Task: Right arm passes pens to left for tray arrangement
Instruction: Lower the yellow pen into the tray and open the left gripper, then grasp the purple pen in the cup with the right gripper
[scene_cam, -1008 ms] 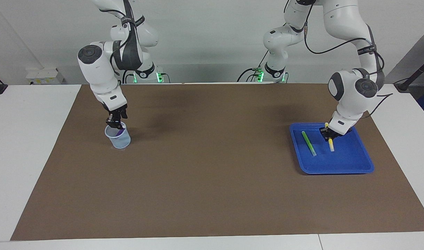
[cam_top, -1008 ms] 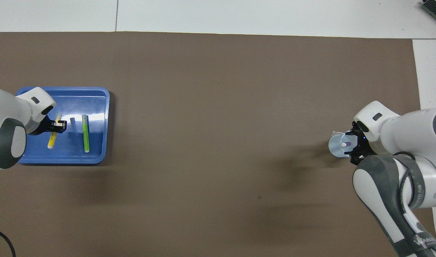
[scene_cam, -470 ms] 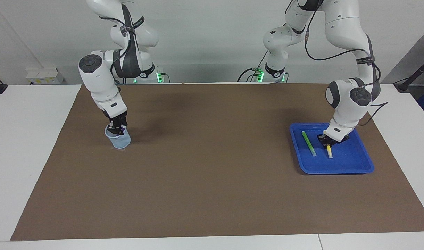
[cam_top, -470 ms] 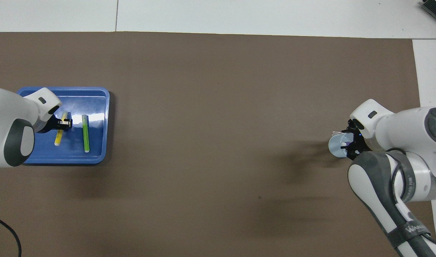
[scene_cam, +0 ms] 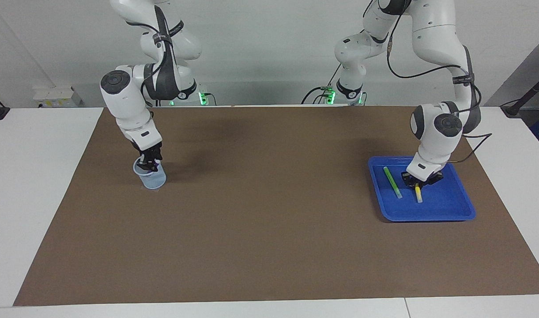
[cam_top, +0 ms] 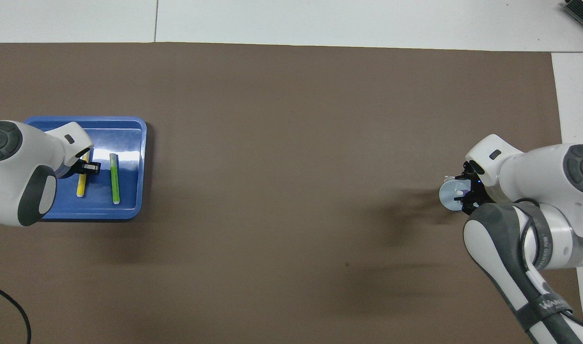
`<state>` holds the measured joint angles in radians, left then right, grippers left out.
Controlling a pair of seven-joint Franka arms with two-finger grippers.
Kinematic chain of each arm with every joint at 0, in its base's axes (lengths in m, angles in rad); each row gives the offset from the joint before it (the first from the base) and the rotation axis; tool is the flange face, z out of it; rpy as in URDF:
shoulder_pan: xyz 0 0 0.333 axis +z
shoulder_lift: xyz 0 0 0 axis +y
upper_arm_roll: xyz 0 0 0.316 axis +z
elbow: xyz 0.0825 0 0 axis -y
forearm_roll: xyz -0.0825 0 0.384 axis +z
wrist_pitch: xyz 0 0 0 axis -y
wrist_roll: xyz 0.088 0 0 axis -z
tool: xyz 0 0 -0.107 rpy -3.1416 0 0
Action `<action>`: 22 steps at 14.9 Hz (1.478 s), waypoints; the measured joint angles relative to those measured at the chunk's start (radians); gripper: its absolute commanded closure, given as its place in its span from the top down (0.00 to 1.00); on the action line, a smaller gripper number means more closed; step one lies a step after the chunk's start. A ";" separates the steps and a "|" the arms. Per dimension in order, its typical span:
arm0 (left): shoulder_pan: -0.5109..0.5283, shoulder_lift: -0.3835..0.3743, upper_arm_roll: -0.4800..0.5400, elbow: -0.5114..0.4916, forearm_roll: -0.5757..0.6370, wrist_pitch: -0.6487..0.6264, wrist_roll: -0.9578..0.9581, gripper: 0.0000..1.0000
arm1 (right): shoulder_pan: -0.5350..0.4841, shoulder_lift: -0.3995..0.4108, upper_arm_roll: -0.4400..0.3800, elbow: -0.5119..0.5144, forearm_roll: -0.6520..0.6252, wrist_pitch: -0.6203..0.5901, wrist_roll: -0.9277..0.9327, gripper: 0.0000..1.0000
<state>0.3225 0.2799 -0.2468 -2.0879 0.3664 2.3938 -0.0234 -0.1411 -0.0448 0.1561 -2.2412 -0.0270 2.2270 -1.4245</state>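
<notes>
Two pens are in the blue tray (scene_cam: 446, 210) at the left arm's end of the desk (scene_cam: 269, 229). The green pen (scene_cam: 392, 182) lies flat, alone, on the side toward the desk's middle. The yellow pen (scene_cam: 418, 194) lies flat just beside it and roughly parallel. The left tool (scene_cam: 417, 180) is low over the yellow pen's middle. It is letting go of the pen, but its width isn't readable.

The purple pen (cam_top: 458, 193) stands in the translucent cup (scene_cam: 154, 180) at the right arm's end, pale tip up. The right tool (scene_cam: 148, 162) is dipped into the cup mouth around that pen. It is at least partly open, can't tell how wide, and doesn't have the pen yet.

Handling, judged:
- The pens are light, stiff, smooth plastic and round, so they roll and slip easily.
- Take the purple one on the upper barrel, just under the tip, and pinch across the width.
- Pull straight up, since the cup looks thin and light and could tip or drag along.
- For the handover, leave the free barrel end exposed for the left tool.
- Lay it flat alongside the others; the tray rim should stop any rolling.
</notes>
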 measured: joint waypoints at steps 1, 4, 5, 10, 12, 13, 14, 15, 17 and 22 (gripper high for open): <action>0.000 0.002 0.000 0.000 0.001 0.002 -0.017 0.61 | 0.000 0.000 0.000 0.000 0.000 0.000 0.000 0.44; 0.001 0.011 0.000 0.000 0.001 0.005 -0.060 0.61 | 0.000 0.000 0.000 -0.002 0.000 0.000 0.000 0.43; 0.000 0.013 -0.001 0.000 0.001 0.005 -0.064 0.62 | 0.000 0.000 0.000 -0.004 0.000 0.000 0.000 0.43; 0.000 0.014 -0.001 0.000 -0.007 0.005 -0.076 0.83 | 0.000 0.000 0.000 -0.010 0.000 0.000 0.000 0.43; 0.000 0.014 -0.002 0.002 -0.035 -0.002 -0.079 0.83 | 0.000 0.000 0.000 -0.014 0.000 0.001 0.000 0.36; 0.000 0.014 -0.002 0.007 -0.049 -0.014 -0.079 0.84 | 0.000 0.000 0.000 -0.014 0.000 0.002 0.000 0.30; 0.000 0.014 -0.003 0.016 -0.056 -0.032 -0.079 0.90 | 0.000 0.000 0.000 -0.014 0.000 0.002 0.000 0.28; 0.000 0.013 -0.004 0.028 -0.058 -0.056 -0.080 0.94 | -0.001 0.000 0.000 -0.014 0.000 0.006 0.000 0.21; 0.000 0.011 -0.010 0.056 -0.060 -0.113 -0.081 0.94 | -0.001 0.000 -0.001 -0.014 0.000 0.009 0.000 0.08; -0.001 -0.005 -0.027 0.135 -0.200 -0.246 -0.087 1.00 | -0.002 0.000 -0.001 -0.012 0.000 0.011 0.000 0.00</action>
<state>0.3216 0.2750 -0.2742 -1.9529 0.1663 2.1474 -0.1104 -0.1431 -0.0450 0.1552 -2.2536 -0.0270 2.2383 -1.4244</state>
